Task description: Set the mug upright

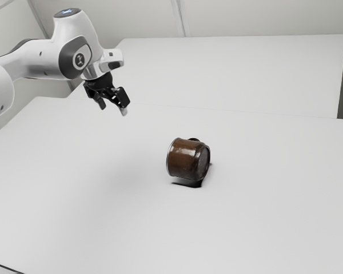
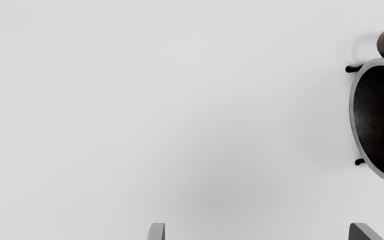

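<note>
Table: white and broad, it (image 1: 74, 222) spread out below my jaws and carried the mug (image 1: 184, 160).
Surface behind: another pale top (image 1: 234, 68) lay beyond the table's far edge, well apart from my jaws.
Arm: white with dark joints, mine (image 1: 74, 43) came in from the exterior view's left and held my jaws above the table.
Mug: brown and glossy, it lay on its side, lower than my jaws and off toward the exterior view's right, touching neither finger.
Jaws: they stood wide apart, with nothing between them.
Mouth: dark inside a grey rim (image 2: 352, 110), it opened toward my jaws' side, while the base (image 1: 203, 163) faced away.
Handle: a brown loop (image 2: 382, 42), it sat on the mug's side farther from my fingertips (image 2: 157, 232).
Dark marks: two short black ones (image 2: 353, 69) showed at the mug's rim, near its underside.
</note>
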You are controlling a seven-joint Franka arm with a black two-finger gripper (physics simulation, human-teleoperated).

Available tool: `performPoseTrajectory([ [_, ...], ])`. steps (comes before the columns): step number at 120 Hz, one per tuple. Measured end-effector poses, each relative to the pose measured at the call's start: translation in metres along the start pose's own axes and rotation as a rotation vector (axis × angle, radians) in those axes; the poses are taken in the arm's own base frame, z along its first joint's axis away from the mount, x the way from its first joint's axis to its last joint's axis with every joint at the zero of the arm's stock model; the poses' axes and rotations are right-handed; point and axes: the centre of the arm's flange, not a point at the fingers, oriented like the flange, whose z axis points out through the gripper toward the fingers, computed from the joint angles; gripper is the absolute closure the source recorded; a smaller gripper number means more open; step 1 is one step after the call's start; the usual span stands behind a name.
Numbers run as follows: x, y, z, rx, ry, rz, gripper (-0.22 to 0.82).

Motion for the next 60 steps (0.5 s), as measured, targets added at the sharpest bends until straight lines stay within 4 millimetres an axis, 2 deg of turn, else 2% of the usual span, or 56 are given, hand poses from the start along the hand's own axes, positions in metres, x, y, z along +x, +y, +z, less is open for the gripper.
performPoseTrajectory([
  [16, -0.005, 0.000, 0.016, -0.047, -0.011, -0.024, 0.00],
  [33, -0.004, 0.009, 0.057, -0.234, -0.047, -0.076, 0.00],
  [52, -0.014, 0.023, 0.111, -0.452, -0.119, -0.118, 0.00],
  [60, -0.015, 0.029, 0.122, -0.530, -0.120, -0.126, 0.00],
])
